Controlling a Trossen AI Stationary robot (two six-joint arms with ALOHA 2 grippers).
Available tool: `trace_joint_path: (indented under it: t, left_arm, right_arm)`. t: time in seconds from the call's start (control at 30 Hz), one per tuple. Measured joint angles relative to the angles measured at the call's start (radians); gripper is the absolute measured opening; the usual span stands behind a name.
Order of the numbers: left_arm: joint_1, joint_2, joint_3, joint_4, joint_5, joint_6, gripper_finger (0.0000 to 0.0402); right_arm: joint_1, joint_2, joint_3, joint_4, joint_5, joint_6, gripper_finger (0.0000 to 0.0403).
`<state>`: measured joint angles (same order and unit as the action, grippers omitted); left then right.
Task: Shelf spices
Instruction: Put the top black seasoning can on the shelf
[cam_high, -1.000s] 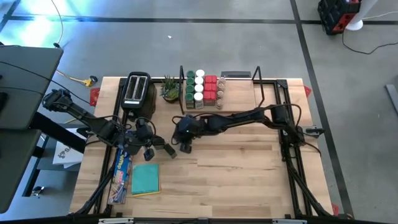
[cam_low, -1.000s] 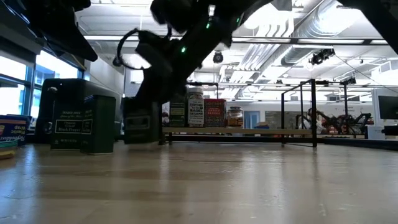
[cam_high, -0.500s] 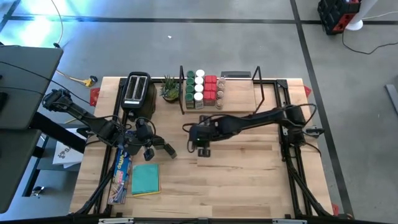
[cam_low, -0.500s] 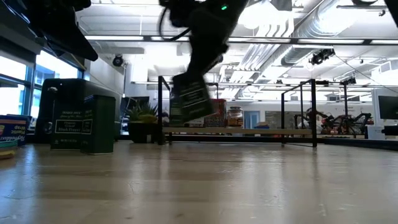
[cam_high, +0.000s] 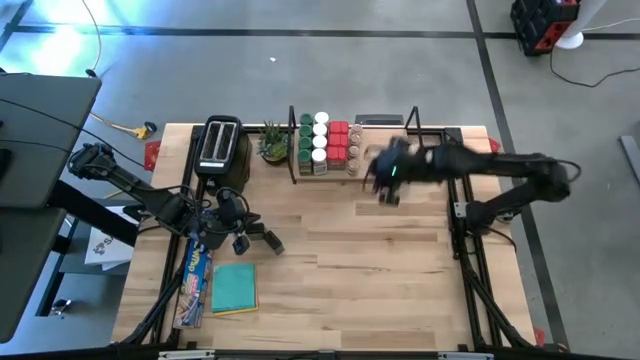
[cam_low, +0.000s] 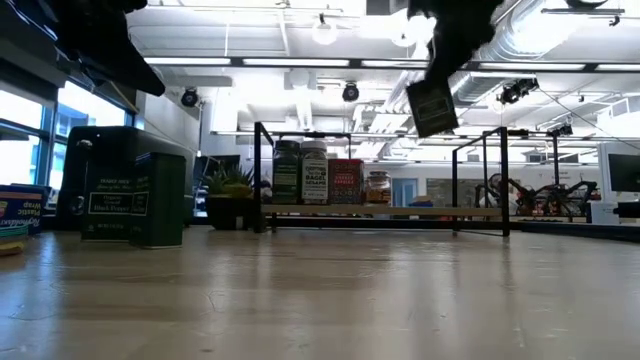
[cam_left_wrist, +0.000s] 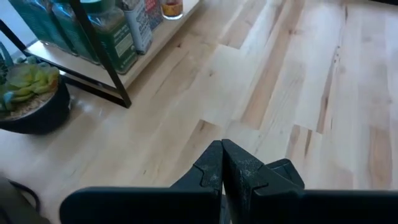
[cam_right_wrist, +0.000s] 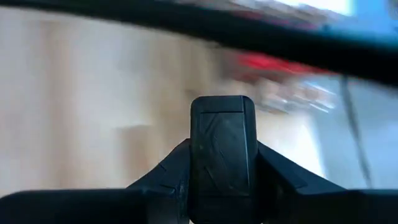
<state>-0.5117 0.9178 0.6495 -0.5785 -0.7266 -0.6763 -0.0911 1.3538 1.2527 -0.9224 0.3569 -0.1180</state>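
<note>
Nearest the front edge of the table (cam_high: 380, 290) there's a flat teal pad (cam_high: 234, 288) with a long foil-wrap box (cam_high: 194, 282) lying just beside it. A bit further in, the left gripper (cam_high: 240, 241) is held well above the wood on the left side, fingers (cam_left_wrist: 222, 168) pressed tight together with nothing between them.

Also on that side, two dark green tins (cam_low: 128, 197) stand on the tabletop, looming big in the low view.

Past the middle, the right gripper (cam_high: 385, 180) is up in the air, clamped around a dark rectangular tin (cam_low: 432, 106). Its wrist view shows the tin's dark lid wedged between the two fingers. The tin hangs tilted, above and just in front of the shelf (cam_high: 385, 160), over its bare right half.

At the back, the shelf holds the spices packed into its left end: green-lidded jars (cam_high: 306, 142), white-lidded jars (cam_high: 320, 136), red tins (cam_high: 339, 140) and tiny clear jars (cam_high: 355, 140), in neat rows and touching. What's inside I can't really tell, apart from a greenish fill in the nearest jar in the left wrist view.

Left of the shelf is a small potted plant (cam_high: 272, 142), then a black toaster (cam_high: 220, 148).
</note>
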Motion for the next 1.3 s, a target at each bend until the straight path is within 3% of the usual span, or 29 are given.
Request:
trace_joint_path:
  t: [0.1, 0.27, 0.37, 0.47, 0.67, 0.87, 1.3]
  left_arm:
    - [0.0, 0.0, 0.0, 0.001, -0.001, 0.0, 0.0]
    - [0.0, 0.0, 0.0, 0.031, -0.002, 0.0, 0.0]
    - [0.0, 0.0, 0.0, 0.039, 0.005, -0.001, 0.0]
    - [0.0, 0.0, 0.0, 0.052, 0.015, 0.0, 0.0]
    - [0.0, 0.0, 0.0, 0.055, 0.015, 0.006, 0.0]
    - [0.0, 0.0, 0.0, 0.055, 0.016, 0.006, 0.0]
    - [0.0, 0.0, 0.0, 0.06, 0.028, 0.007, 0.0]
  right_arm:
    - [-0.204, -0.055, -0.054, 0.066, -0.061, -0.137, 0.0117]
    - [-0.516, -0.012, -0.098, 0.272, -0.411, -0.363, 0.0117]
    - [-0.644, 0.063, -0.104, 0.349, -0.552, -0.41, 0.0117]
    - [-0.728, 0.137, -0.103, 0.388, -0.598, -0.441, 0.0117]
    - [-0.79, 0.238, -0.103, 0.449, -0.665, -0.451, 0.0126]
    - [-0.794, 0.306, -0.102, 0.479, -0.648, -0.475, 0.0152]
    - [-0.795, 0.334, -0.102, 0.482, -0.648, -0.529, 0.0184]
